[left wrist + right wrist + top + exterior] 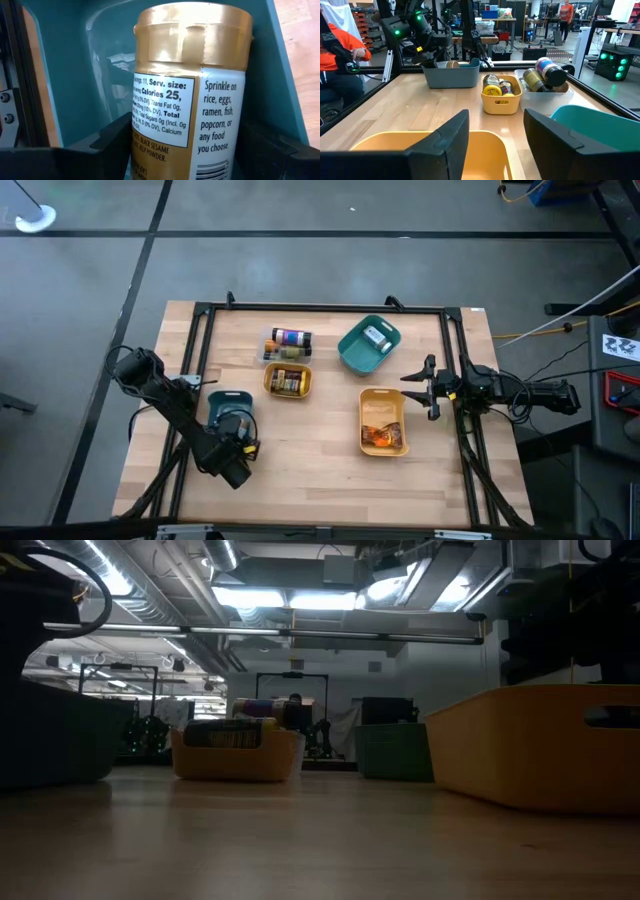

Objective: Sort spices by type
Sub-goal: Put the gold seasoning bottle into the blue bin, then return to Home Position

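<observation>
Sesame-seasoning jar, gold-capped with a white label, sits between my left gripper's fingers, down inside the dark teal bin at the table's left-front. Whether the pads are actually pressing its sides or just flanking it I can't tell from the wrist view; they stand partly apart with the jar filling the gap. If this is a placement, I'd want the jar's base settled on the bin floor before spreading the fingers, then lift straight up so neither finger drags the jar against the bin wall.

Other spices are already grouped: several jars in the small yellow tray, a purple-labelled one among those in the clear tray, a white-labelled jar in the teal tray, and orange-brown contents in the larger yellow tray.

My right gripper waits just beside that larger yellow tray, fingers parted around nothing.
</observation>
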You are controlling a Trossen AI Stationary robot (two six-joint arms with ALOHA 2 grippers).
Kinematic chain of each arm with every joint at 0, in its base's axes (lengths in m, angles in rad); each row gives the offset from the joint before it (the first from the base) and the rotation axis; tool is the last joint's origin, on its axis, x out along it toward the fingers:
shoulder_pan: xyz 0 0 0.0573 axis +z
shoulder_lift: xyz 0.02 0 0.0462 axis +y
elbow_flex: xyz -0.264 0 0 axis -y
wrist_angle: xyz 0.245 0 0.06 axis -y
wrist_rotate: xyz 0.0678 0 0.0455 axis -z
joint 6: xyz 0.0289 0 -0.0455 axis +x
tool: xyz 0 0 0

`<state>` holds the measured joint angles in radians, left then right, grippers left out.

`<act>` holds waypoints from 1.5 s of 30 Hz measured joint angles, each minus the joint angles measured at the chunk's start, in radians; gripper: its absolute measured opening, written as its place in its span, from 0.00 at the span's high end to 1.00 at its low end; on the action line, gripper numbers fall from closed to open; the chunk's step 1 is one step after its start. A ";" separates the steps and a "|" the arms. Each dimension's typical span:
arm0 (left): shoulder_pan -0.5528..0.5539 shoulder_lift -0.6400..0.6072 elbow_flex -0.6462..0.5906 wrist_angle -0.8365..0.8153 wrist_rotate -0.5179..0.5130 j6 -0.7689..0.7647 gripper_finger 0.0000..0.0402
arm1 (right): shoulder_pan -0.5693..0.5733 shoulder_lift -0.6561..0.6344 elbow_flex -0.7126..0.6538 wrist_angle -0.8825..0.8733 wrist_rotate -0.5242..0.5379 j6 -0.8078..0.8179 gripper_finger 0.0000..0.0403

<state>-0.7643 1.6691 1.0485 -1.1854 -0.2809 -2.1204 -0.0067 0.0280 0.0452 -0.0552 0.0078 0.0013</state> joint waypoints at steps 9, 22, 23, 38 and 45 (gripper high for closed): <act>0.000 0.000 0.000 -0.002 0.000 0.000 0.31 | 0.000 0.000 0.000 0.000 0.000 0.000 0.53; -0.002 -0.032 0.002 -0.023 -0.168 0.108 0.07 | 0.000 0.000 0.000 0.000 0.000 0.000 0.53; -0.002 -0.035 0.002 -0.026 -0.169 0.098 0.05 | 0.000 0.000 0.000 0.000 0.000 0.000 0.53; -0.010 -0.057 0.108 0.060 -0.792 0.354 0.03 | 0.000 0.000 0.000 0.000 0.000 0.000 0.53; -0.020 -0.057 0.159 0.317 -0.989 0.835 0.03 | 0.000 0.000 0.000 0.000 0.000 0.000 0.53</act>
<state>-0.7841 1.6119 1.2080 -0.8686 -1.2702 -1.2851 -0.0071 0.0280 0.0453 -0.0552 0.0078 0.0013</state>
